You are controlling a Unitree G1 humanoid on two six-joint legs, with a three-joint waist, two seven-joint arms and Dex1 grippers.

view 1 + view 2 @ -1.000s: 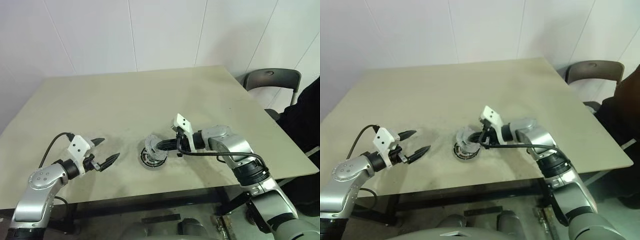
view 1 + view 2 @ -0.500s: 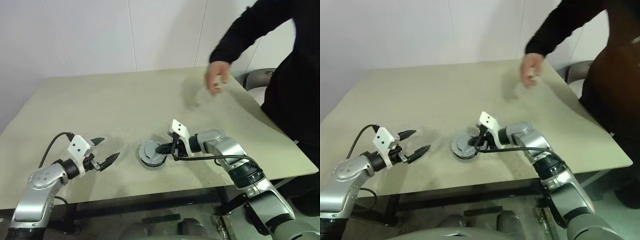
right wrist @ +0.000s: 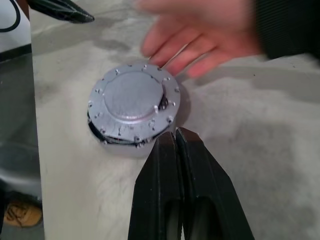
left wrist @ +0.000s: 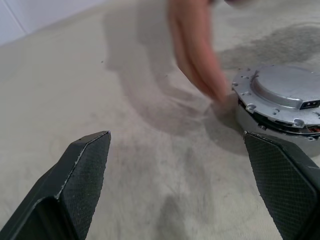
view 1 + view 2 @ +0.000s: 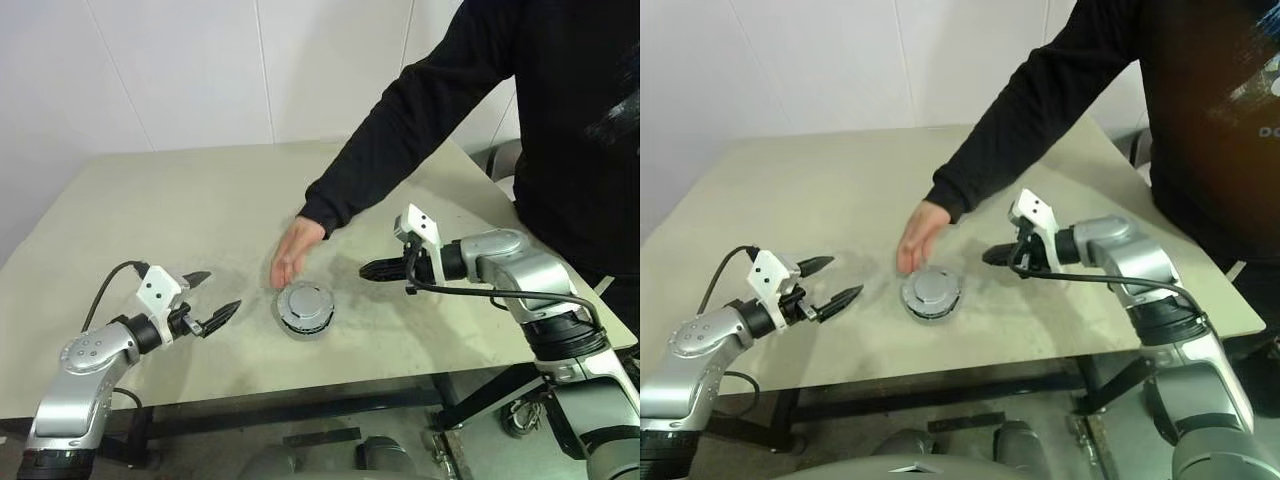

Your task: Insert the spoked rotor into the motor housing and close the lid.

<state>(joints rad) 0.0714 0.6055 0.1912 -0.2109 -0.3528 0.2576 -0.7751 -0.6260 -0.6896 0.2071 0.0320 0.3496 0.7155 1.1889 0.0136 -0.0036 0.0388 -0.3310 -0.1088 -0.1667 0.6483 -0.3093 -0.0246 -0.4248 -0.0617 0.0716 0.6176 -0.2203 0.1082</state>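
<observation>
The grey lid point(image 5: 303, 298) lies flat on top of the motor housing point(image 5: 302, 324), near the table's front edge. In the right wrist view the lid point(image 3: 134, 95) covers the housing point(image 3: 115, 137), whose dark side shows under the rim. The spoked rotor is hidden. My right gripper point(image 5: 366, 270) is shut and empty, hanging to the right of the housing and apart from it. My left gripper point(image 5: 222, 290) stands open and empty to the housing's left, with the housing point(image 4: 272, 122) beyond its fingers point(image 4: 85, 170). A person's hand point(image 5: 290, 255) reaches down just behind the lid.
A person in black point(image 5: 570, 120) stands at the table's right side, their sleeve point(image 5: 400, 130) stretched over the table point(image 5: 180, 200) behind my right gripper and the housing. A chair point(image 5: 500, 155) stands behind them.
My right gripper drew back from the housing, rightward and upward. The lid settled flat on the housing. A person stepped in and reached a hand down beside the lid. The left arm kept still.
</observation>
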